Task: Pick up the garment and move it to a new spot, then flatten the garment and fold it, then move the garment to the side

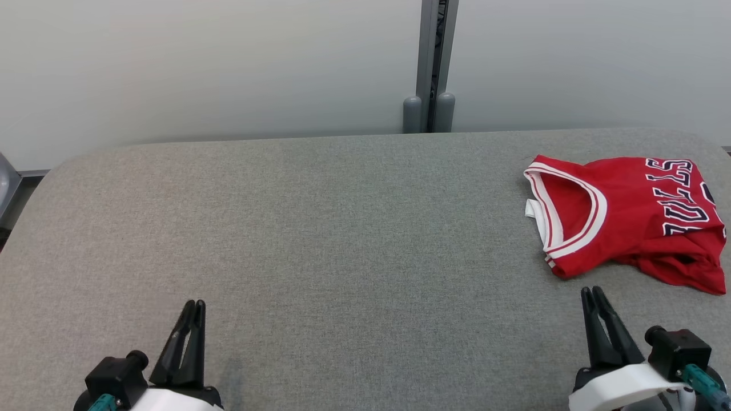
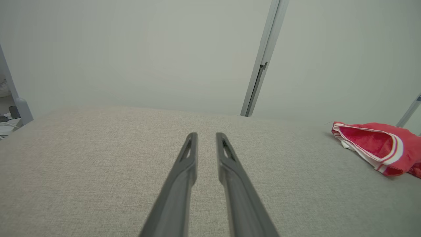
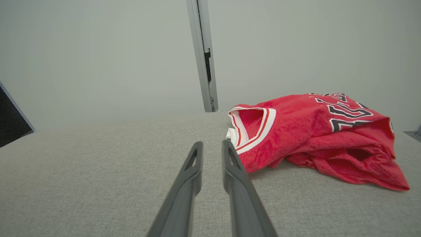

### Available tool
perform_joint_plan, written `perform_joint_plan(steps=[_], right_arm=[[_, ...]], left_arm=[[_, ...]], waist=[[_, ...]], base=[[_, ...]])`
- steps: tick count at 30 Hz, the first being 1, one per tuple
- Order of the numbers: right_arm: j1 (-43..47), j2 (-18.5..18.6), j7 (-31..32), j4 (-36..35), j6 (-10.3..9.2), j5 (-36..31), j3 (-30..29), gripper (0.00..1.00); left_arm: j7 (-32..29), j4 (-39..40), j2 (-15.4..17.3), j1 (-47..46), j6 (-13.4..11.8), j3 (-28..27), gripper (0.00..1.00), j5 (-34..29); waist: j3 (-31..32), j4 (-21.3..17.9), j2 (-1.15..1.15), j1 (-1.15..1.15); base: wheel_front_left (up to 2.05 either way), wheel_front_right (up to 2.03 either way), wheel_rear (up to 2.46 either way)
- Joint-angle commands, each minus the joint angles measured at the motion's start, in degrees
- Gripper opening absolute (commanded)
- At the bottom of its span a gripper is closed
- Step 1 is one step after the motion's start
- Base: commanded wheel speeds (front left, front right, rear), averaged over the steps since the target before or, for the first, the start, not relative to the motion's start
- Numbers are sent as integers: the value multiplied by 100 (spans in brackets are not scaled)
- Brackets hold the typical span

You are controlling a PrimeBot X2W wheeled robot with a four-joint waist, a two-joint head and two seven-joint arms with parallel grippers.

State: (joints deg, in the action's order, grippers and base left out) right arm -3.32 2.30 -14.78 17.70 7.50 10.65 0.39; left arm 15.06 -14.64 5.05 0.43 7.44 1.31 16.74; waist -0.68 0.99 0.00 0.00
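- Lower left of the head view: the left gripper (image 1: 195, 303) holds nothing, its fingers a narrow slit apart over the bare grey desk (image 1: 342, 228).
- Lower right: the right gripper (image 1: 591, 291) is likewise slightly parted and empty, near the garment but not touching it.
- Right edge: the crumpled red garment (image 1: 628, 211), trimmed in white, lies on the desk.
- Both wrist views show the finger gaps plainly.
- The left wrist view hides the jersey's lettering; the right wrist view shows it.
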Motion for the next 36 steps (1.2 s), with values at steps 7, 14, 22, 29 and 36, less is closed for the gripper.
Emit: perform_joint_plan(steps=[7, 14, 22, 29, 36], right_arm=[[-37, 0, 213, 2, 0, 713, -81, 0], [-55, 8, 393, -55, 0, 1453, -131, 0], [-83, 16, 590, -100, 0, 2224, -192, 0], [-111, 23, 747, -135, 0, 2843, -246, 0], [-135, 29, 877, -160, 0, 3334, -289, 0]], left_arm=[[-192, -12, -26, -52, 0, -72, 0, 663], [-386, 2, -43, -118, 1, -144, 0, 1345], [-589, 14, -62, -193, 1, -219, 0, 2057], [-751, 23, -77, -244, 2, -279, 0, 2630], [-882, 30, -89, -295, 2, -328, 0, 3084]], waist=[[3, -5, 0, 0], [6, -11, 0, 0], [9, -17, 0, 0], [12, -23, 0, 0], [14, -27, 0, 0]], base=[[0, 0, 0], [0, 0, 0], [0, 0, 0], [0, 0, 0], [0, 0, 0]])
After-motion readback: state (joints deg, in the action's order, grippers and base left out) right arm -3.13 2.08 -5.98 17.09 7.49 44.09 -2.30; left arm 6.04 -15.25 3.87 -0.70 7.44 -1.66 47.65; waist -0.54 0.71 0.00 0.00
